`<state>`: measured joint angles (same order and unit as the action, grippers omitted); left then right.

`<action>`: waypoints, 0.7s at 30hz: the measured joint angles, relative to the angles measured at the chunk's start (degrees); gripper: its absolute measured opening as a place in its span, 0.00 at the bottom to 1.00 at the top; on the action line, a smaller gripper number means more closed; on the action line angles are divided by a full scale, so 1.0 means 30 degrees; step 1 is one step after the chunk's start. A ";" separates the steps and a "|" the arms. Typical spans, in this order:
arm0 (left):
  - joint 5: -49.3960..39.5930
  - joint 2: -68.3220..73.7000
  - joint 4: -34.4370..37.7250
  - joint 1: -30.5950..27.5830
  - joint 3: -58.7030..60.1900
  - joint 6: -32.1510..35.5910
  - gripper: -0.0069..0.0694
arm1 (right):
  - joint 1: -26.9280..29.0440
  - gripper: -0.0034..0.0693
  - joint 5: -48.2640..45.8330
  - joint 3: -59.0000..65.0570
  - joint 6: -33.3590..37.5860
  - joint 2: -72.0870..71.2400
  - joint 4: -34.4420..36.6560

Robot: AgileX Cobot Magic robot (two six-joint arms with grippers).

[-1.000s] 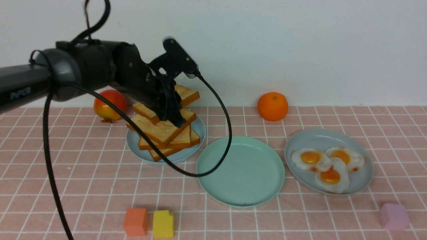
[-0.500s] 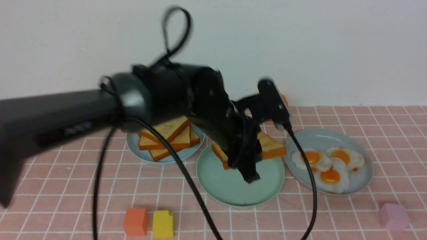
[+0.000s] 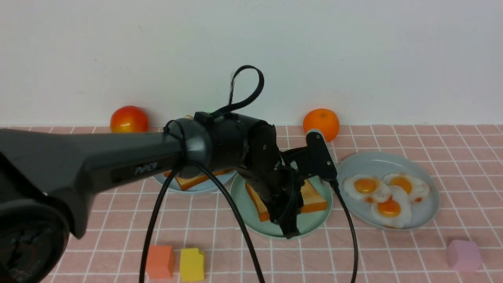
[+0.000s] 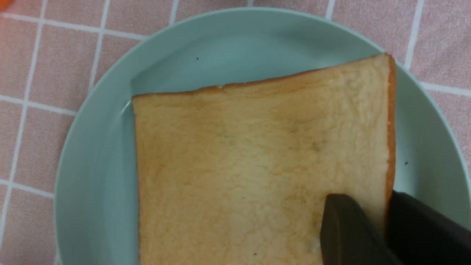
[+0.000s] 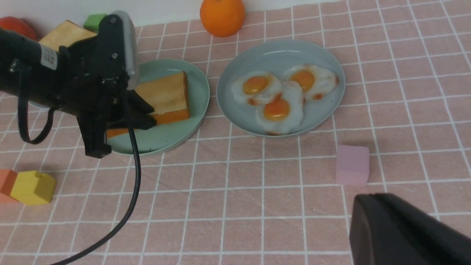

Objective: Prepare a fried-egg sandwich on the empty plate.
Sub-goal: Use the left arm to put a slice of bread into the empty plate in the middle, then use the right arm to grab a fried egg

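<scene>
Toast slice: carried from the frame-left stack to mint-green plate, centre; left hand clamped on its front edge. Fried eggs: frame right, nearer right hand.

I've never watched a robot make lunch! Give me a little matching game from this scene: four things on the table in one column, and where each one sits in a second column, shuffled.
Things:
1. toast slice
2. fried eggs
3. orange
4. lilac block

Places:
A. at the back, beside the wall
B. on the right-hand blue-grey plate
C. on the mint-green plate
D. alone on the pink checked cloth, front right

Pairs: 1-C, 2-B, 3-A, 4-D
</scene>
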<state>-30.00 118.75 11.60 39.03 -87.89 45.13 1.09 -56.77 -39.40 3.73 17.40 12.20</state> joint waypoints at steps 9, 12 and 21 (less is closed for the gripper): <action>-0.0746 -0.0966 -0.0005 0.0000 0.0000 -0.1931 0.72 | 0.0000 0.07 -0.1921 -0.0876 0.0116 0.1715 -0.0159; -0.1479 -0.2110 0.0076 0.0000 0.0000 -0.3332 0.77 | -0.0068 0.08 -0.2835 -0.1541 0.0225 0.3185 -0.0141; -0.2994 -1.1011 0.2117 0.0000 0.0527 -0.8230 0.13 | -0.2277 0.08 -0.3170 -0.4808 0.0532 1.0541 -0.0349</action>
<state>-38.98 85.72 17.95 39.03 -86.31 20.44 -5.75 -66.28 -53.83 5.32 49.02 11.15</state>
